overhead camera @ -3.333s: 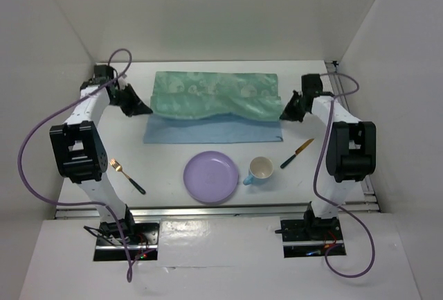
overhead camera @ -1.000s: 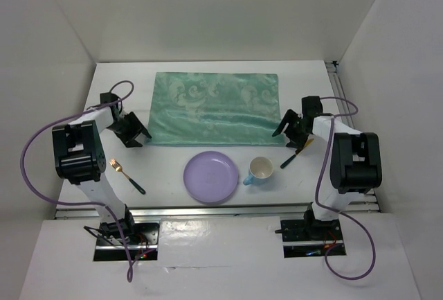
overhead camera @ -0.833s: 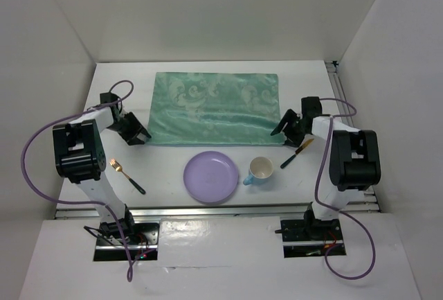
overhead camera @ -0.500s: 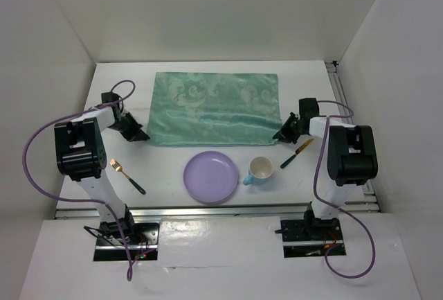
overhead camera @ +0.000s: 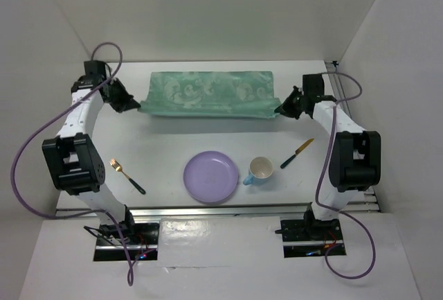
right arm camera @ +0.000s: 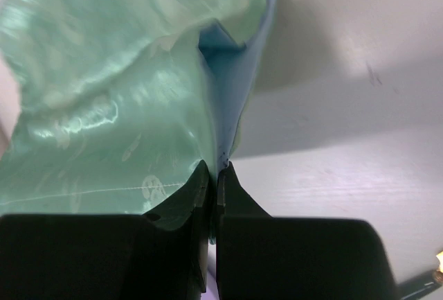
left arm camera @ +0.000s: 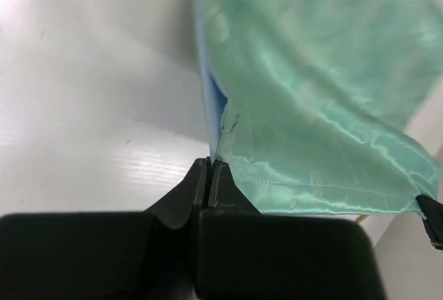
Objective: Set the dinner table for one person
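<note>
The white counter [overhead camera: 173, 140] fills the floor of the enclosure and carries everything else, with both arms bolted at its near edge. Over its far half hangs the teal-green patterned cloth [overhead camera: 204, 93], strung between the two arms and raised off the surface, a shadow under it. Its blue underside shows at each held corner in the wrist views.

The left hand [left arm camera: 209, 165] is clamped on the cloth's left corner, fingers pressed together with only the fabric between them. The right hand [right arm camera: 218, 168] is clamped the same way on the right corner.

Nearer the arm bases sit a purple plate [overhead camera: 211, 176] and, just beside it on the right, a cup [overhead camera: 260, 170]. A fork [overhead camera: 128, 177] lies well to the plate's left and a knife [overhead camera: 297, 153] lies to the cup's right, close to the right arm.

The main risk, as I judge it, is the grip. Each hand pinches only the very edge of a shiny, slick-looking fabric, so a sharp pull could slide a corner free and drop that side in a heap. If the two arms move unevenly, the cloth will either pull taut or sag and land creased or crooked. Brought toward the near side, the hanging edge could drag across the cup and tip it. The right arm could also sweep the knife.
</note>
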